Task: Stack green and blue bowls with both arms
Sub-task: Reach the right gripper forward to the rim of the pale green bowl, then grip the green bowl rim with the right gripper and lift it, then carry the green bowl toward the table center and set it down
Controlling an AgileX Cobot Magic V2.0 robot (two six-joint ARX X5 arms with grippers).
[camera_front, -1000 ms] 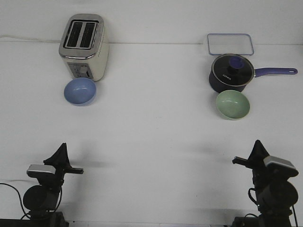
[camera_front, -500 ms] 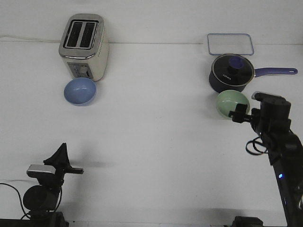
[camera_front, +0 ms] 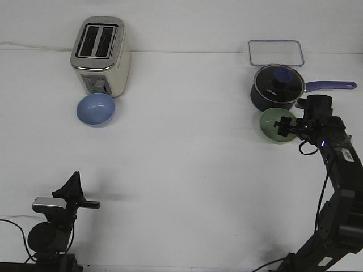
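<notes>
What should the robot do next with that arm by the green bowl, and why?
Probably lower the right gripper a little and close it on the rim of the green bowl. The gripper is already over that bowl's near-right edge, though its grip cannot be judged, while the blue bowl sits far off and the left gripper waits low.

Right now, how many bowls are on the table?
2. The blue bowl sits just in front of the toaster; the green bowl sits in front of the saucepan, at the right gripper.
</notes>
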